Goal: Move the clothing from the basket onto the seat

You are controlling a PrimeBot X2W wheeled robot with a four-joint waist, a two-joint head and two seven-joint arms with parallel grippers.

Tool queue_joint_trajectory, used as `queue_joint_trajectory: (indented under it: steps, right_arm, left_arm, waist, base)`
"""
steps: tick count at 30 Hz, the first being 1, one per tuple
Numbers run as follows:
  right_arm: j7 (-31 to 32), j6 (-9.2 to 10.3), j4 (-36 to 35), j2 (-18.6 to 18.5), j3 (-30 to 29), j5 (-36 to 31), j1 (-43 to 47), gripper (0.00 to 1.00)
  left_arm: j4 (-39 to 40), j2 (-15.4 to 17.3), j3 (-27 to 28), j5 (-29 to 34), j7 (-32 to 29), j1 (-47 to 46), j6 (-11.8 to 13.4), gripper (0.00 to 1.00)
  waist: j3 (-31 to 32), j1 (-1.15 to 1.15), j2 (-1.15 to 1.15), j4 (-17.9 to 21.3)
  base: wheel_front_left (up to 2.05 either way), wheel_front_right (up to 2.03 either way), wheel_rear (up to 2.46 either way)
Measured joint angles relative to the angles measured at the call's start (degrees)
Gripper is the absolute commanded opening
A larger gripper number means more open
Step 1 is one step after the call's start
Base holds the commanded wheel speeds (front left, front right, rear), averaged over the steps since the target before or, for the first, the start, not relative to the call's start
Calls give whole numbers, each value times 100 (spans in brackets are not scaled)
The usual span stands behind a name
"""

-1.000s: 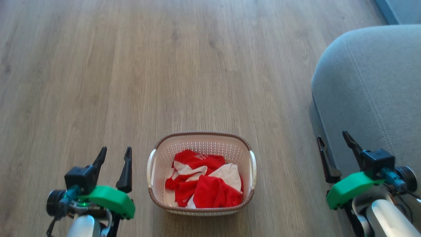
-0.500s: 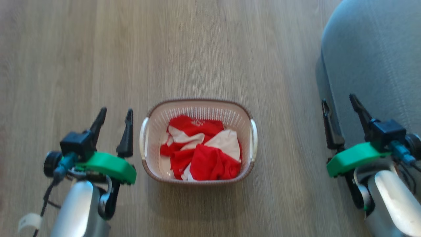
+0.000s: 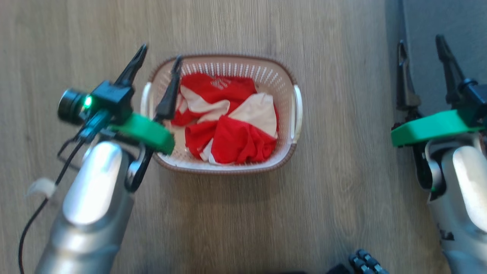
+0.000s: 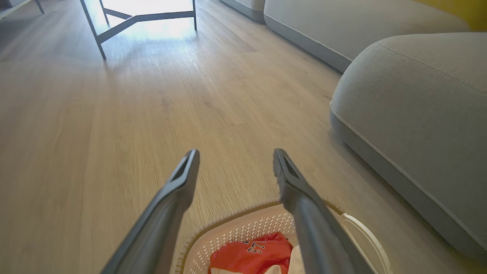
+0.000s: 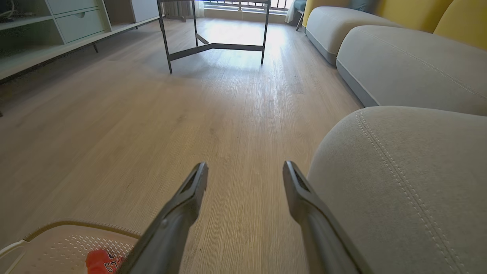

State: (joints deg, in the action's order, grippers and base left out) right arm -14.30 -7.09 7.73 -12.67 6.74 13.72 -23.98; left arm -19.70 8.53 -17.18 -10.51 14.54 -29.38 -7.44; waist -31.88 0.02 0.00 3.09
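The clothing point(image 3: 228, 125) lies heaped in the basket point(image 3: 243, 69) on the floor point(image 3: 342, 190). The left gripper point(image 3: 161, 52) hangs over the basket's left rim, its 2 fingers point(image 3: 169, 95) spread wide and empty. The right gripper point(image 3: 420, 40), equally wide and holding nothing, sits at the seat point(image 3: 471, 30) edge, apart from the basket.
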Motion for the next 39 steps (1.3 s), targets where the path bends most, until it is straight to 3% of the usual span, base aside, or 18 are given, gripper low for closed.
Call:
queue_joint_trajectory:
  steps: [5,12,26,39]
  right_arm:
    - [0,0,-65,121,-1,-16,-205,100]
    - [0,0,-254,193,73,-56,-299,100]
    - [-1,0,-846,464,34,-218,-149,100]
    - [-2,0,-1143,692,60,-223,57,100]
  left_arm:
    - [-455,14,-628,33,-2,-732,-9,100]
    - [-1299,-40,-1176,-27,-613,-1306,-9,100]
    - [-2728,-325,-1555,-68,-1592,-1851,-8,100]
    - [-3543,-255,-1686,-127,-2366,-2064,-3,100]
  waist:
    - [-469,-1,0,88]
    - [-755,-2,0,462]
    - [-1123,-2,0,1163]
    - [-1548,-2,0,1519]
  base:
    - [0,0,0]
    - [0,0,0]
    - [0,0,0]
    - [0,0,0]
